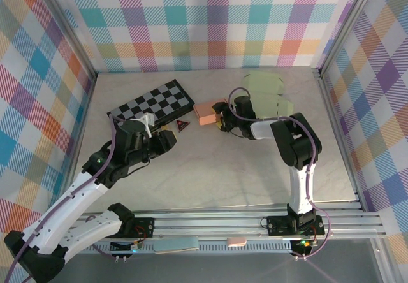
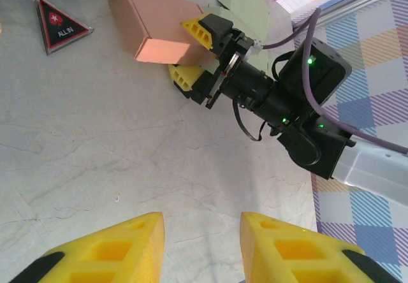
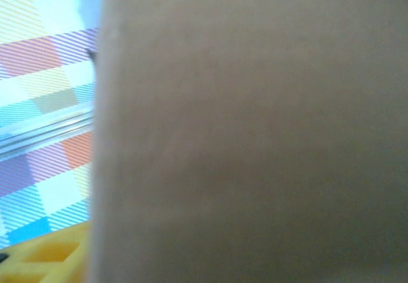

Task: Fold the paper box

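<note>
Straddling the paper box [image 2: 156,18], the right tool [image 2: 185,50] stands part-open; grip unclear.

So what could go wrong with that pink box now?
The right pincer straddles just one end of the pink box, so the box might twist or slip out. The triangle token lies close beside the box and could get knocked if it swings.
</note>
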Controlling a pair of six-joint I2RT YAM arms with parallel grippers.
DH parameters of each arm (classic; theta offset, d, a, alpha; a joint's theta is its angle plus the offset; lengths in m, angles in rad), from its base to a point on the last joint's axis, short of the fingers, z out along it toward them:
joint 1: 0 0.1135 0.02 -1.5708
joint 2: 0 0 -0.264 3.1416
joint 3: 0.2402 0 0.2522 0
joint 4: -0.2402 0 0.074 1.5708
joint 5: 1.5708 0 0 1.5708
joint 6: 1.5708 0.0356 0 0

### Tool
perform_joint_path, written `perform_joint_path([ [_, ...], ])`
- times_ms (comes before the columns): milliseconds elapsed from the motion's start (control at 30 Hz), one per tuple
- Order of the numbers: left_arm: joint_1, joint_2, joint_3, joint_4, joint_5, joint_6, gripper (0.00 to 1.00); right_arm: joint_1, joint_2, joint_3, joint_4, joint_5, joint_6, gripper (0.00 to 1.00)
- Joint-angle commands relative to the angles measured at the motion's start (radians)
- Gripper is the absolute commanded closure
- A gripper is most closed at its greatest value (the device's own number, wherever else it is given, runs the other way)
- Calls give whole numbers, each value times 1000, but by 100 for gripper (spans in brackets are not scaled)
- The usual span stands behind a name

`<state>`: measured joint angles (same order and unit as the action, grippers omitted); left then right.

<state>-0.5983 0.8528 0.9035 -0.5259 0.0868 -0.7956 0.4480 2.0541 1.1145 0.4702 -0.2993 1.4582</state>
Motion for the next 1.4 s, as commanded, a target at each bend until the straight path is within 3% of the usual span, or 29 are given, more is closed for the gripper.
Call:
perform_joint_path([
  [0,14,29,-9,32,14,-7,64,1,-56,56,-232,-51,7,32],
  [200,14,101,3,89,48,-2,62,-22,-176,136,-610,-62,-69,28],
  [367,14,172,11,161,90,4,61,-104,-363,102,-764,23,-208,29],
  [600,14,315,24,347,182,-13,61,-333,-614,-145,-627,45,-244,31],
  [767,11,425,56,433,248,-27,62,-528,-651,-286,-458,4,-226,34],
  [900,3,491,78,476,267,-33,63,-655,-584,-276,-426,-43,-285,36],
  [1200,-25,584,112,550,282,-47,63,-706,-353,-304,-106,-100,-109,38],
  [1367,-31,598,112,582,281,-57,63,-707,-284,-285,-51,-82,-55,40],
])
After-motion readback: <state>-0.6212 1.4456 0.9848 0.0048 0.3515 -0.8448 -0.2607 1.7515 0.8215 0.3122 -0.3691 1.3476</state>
